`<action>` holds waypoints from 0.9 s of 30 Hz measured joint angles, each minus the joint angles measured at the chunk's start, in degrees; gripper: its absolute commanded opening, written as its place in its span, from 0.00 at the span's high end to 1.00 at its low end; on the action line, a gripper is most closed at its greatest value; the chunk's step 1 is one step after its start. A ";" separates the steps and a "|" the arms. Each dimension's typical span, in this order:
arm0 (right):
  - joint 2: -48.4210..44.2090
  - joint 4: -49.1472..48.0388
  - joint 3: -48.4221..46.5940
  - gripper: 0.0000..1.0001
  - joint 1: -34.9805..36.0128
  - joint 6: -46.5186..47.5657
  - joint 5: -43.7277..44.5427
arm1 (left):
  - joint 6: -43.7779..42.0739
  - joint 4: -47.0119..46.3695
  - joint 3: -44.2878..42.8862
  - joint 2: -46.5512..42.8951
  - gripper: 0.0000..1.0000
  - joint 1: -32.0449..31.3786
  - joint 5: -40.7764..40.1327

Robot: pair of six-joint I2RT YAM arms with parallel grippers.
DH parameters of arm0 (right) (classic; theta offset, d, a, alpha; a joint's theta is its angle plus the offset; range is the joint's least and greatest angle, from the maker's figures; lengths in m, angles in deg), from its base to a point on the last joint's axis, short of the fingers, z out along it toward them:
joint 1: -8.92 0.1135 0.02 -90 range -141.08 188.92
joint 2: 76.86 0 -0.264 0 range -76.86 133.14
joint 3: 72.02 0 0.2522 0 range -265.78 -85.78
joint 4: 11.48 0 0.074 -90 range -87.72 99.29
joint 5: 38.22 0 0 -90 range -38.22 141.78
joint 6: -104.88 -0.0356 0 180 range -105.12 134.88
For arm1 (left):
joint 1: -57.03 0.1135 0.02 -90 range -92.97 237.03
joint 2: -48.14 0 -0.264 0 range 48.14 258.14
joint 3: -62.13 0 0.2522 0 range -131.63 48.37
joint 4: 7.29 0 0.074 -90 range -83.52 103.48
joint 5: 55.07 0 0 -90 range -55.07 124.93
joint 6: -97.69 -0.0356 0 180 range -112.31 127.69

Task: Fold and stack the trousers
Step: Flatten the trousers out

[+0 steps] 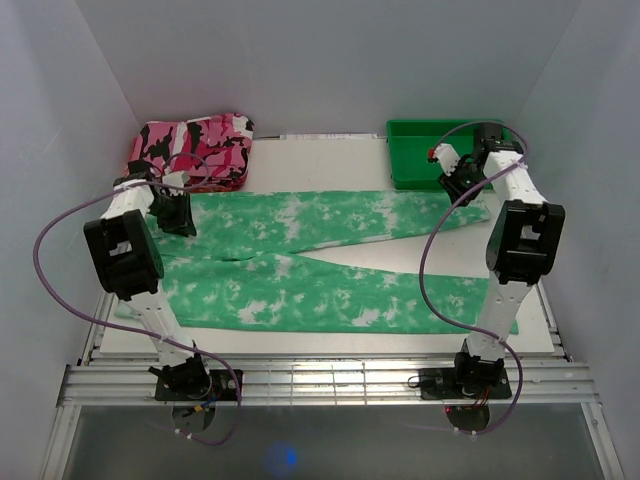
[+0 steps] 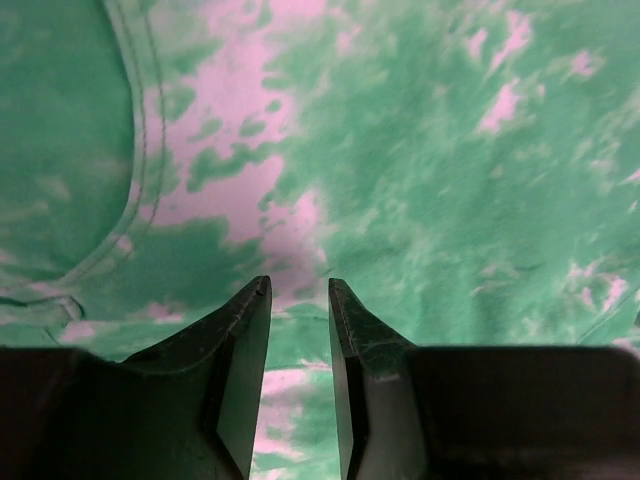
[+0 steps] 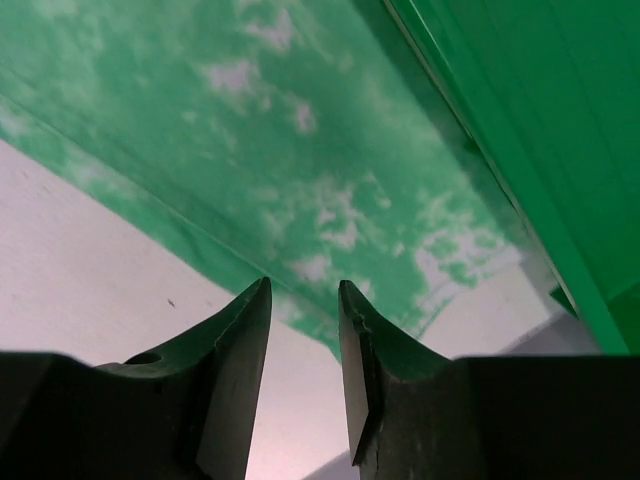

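Observation:
The green tie-dye trousers (image 1: 320, 260) lie spread flat on the white table, waist at the left, two legs running right in a V. My left gripper (image 1: 178, 216) hovers over the waist end, jaws a little apart and empty; the left wrist view shows cloth (image 2: 400, 150) and a pocket seam beneath it. My right gripper (image 1: 455, 183) hovers over the far leg's cuff end, jaws a little apart and empty; the right wrist view shows the leg's edge (image 3: 250, 150) and bare table below the fingertips.
A folded pink, black and white camouflage cloth (image 1: 195, 148) lies at the back left. A green plastic tray (image 1: 420, 152) stands at the back right, close beside the right gripper, and shows in the right wrist view (image 3: 540, 130). White walls enclose the table.

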 measured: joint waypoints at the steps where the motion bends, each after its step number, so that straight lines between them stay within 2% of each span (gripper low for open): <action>1: 0.74 -0.81 -0.44 0.60 1.05 -0.63 -0.44 | -0.07 -0.42 -0.37 0.02 0.60 -0.42 0.26; 4: 3.06 -1.90 0.15 0.60 3.34 -1.60 -0.76 | -0.35 -0.83 -0.44 0.39 0.62 -1.97 0.70; 7: 4.04 -3.85 5.40 0.60 3.65 -1.29 0.55 | -1.09 -1.46 0.79 1.11 0.63 -3.17 0.68; 14: -1.27 -6.40 17.88 0.62 -1.27 2.12 3.63 | -2.67 -3.21 6.88 -0.66 0.67 -4.04 0.87; 21: -8.79 -2.19 28.83 0.68 -5.79 5.53 5.73 | -2.89 -4.11 14.34 -5.81 0.67 -3.80 1.14; 27: -11.10 3.96 30.99 0.61 -6.05 5.97 3.43 | -3.10 -2.67 16.00 -7.10 0.61 -3.80 1.99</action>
